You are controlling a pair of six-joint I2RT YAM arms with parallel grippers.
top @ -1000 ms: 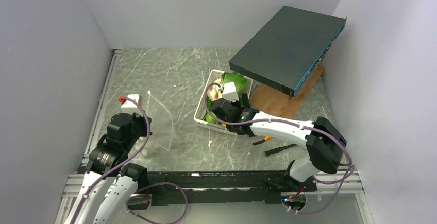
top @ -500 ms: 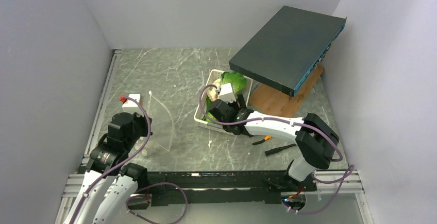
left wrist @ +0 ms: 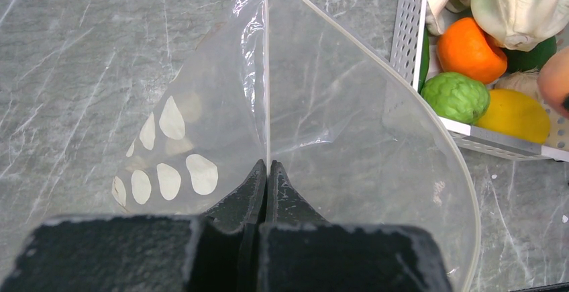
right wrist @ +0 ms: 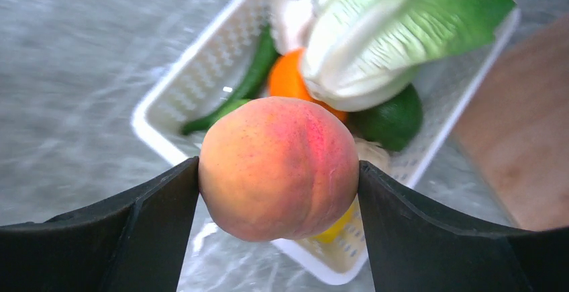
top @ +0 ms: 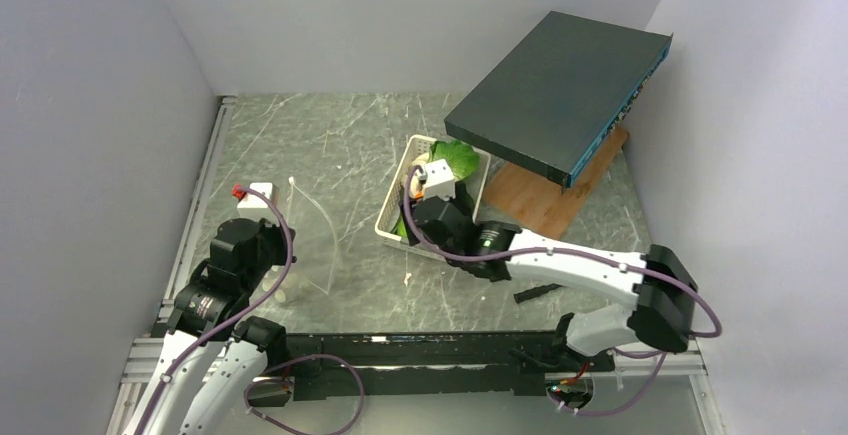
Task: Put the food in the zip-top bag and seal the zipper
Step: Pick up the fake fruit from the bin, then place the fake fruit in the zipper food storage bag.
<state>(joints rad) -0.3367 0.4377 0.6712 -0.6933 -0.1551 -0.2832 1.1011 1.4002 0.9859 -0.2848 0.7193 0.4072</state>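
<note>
My right gripper [right wrist: 278, 166] is shut on the peach [right wrist: 278, 191] and holds it above the near edge of the white basket [right wrist: 174, 77]. In the basket lie the lettuce [right wrist: 402, 23], orange [right wrist: 285, 80], mushroom [right wrist: 292, 13], a dark green vegetable [right wrist: 392, 121] and the lemon [right wrist: 335, 228]. The left wrist view shows the lime [left wrist: 456, 96] too. My left gripper [left wrist: 268, 166] is shut on the whitish zipper rim [left wrist: 265, 70] of the clear zip-top bag [left wrist: 322, 124], whose mouth gapes toward the basket. From above, the bag [top: 315, 235] stands left of the right gripper [top: 425, 210].
A dark flat box [top: 560, 90] leans over a wooden board [top: 545, 200] at the back right. Small dark tools [top: 545, 290] lie near the right arm. A small white block with a red tip [top: 252, 195] sits at the left. Grey walls enclose the table.
The right gripper has stayed over the basket, rising and edging to the left, while its elbow swung out to the right. The left gripper and the bag have not moved.
</note>
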